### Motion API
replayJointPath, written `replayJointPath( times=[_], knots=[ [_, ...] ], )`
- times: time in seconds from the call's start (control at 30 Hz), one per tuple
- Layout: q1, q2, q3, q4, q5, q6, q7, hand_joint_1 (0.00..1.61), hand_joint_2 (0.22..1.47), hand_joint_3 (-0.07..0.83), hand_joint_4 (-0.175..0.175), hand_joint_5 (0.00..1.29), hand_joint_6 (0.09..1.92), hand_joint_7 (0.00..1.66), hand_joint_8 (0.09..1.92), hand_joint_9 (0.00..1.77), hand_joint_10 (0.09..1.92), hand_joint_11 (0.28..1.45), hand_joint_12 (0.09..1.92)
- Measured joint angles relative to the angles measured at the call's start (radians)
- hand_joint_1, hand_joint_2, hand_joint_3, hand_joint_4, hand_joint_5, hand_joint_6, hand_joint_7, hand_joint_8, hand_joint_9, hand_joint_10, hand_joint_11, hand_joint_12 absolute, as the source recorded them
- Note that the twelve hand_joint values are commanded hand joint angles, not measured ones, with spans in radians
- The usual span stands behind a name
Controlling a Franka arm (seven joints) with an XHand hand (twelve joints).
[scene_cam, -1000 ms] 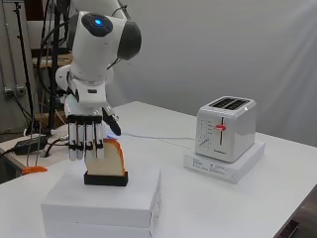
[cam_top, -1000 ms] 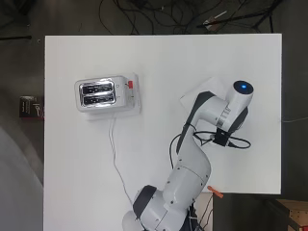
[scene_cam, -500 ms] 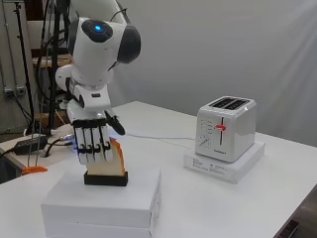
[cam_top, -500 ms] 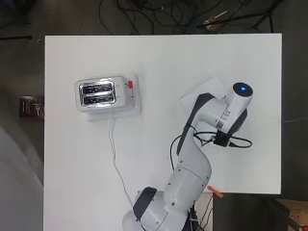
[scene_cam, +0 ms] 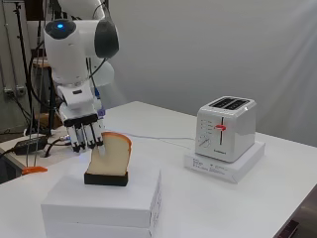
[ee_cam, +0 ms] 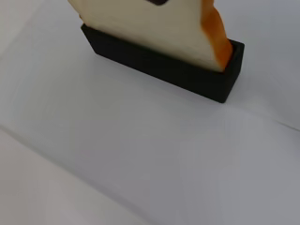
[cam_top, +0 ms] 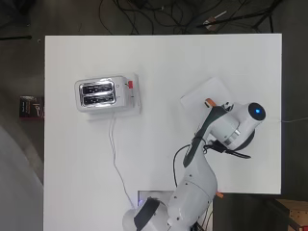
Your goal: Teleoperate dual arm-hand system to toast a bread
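White bench carries all items. White box sits directly beneath the hand. Toaster, on its flat white base, stands well apart from the hand, both slots unoccupied. Hand points downward, fingers near straight, beside and against the bread slice; no closed hold visible. Slice stands upright in black holder on the box.

Toaster glossy white plastic w/ chrome top; holder matt black.
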Motion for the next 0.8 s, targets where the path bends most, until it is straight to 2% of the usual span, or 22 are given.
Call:
replayJointPath(
  times=[0.07,0.1,0.13,0.2,0.23,0.27,0.3,0.33,0.37,0.43,0.63,0.8],
  knots=[
    [0.001,-0.063,0.031,-0.024,-0.007,0.015,0.000,1.23,1.23,0.002,-0.114,0.71,0.92,0.78,1.32,1.41,0.13,0.61,1.15],
    [0.001,-0.102,0.052,-0.040,-0.014,0.024,0.003,1.21,1.25,0.002,-0.144,0.69,1.16,0.76,1.35,1.40,0.12,0.61,1.14],
    [0.002,-0.138,0.072,-0.057,-0.019,0.034,0.005,1.19,1.26,0.001,-0.161,0.68,1.30,0.74,1.38,1.40,0.10,0.60,1.11],
    [0.003,-0.201,0.109,-0.086,-0.020,0.053,0.005,1.18,1.27,0.001,-0.173,0.66,1.40,0.72,1.40,1.39,0.09,0.60,1.08],
    [0.004,-0.229,0.128,-0.103,-0.020,0.064,0.003,0.82,1.26,-0.001,-0.134,0.53,1.01,0.65,1.00,1.20,0.09,0.55,0.81],
    [0.005,-0.248,0.145,-0.117,-0.019,0.073,0.001,0.47,1.16,-0.014,-0.083,0.39,0.60,0.50,0.59,0.91,0.09,0.50,0.51],
    [0.006,-0.255,0.156,-0.125,-0.023,0.076,0.003,0.24,1.05,-0.021,-0.042,0.29,0.32,0.37,0.31,0.66,0.09,0.46,0.29],
    [0.006,-0.249,0.161,-0.123,-0.034,0.067,0.007,0.12,0.98,-0.022,-0.017,0.23,0.16,0.28,0.16,0.50,0.09,0.44,0.16],
    [0.009,-0.236,0.160,-0.114,-0.045,0.050,0.015,0.06,0.95,-0.019,-0.002,0.20,0.09,0.24,0.09,0.42,0.09,0.42,0.09],
    [0.030,-0.198,0.143,-0.086,-0.058,0.009,0.032,0.01,0.92,-0.014,0.014,0.20,0.09,0.22,0.09,0.36,0.09,0.42,0.09],
    [0.117,-0.147,0.085,-0.061,-0.068,-0.022,0.028,0.00,0.96,0.012,0.043,0.27,0.09,0.25,0.09,0.36,0.09,0.44,0.09],
    [0.375,-0.188,-0.180,-0.060,-0.091,-0.026,0.070,0.02,0.96,0.005,0.051,0.26,0.09,0.25,0.09,0.35,0.09,0.43,0.09]
  ],
)
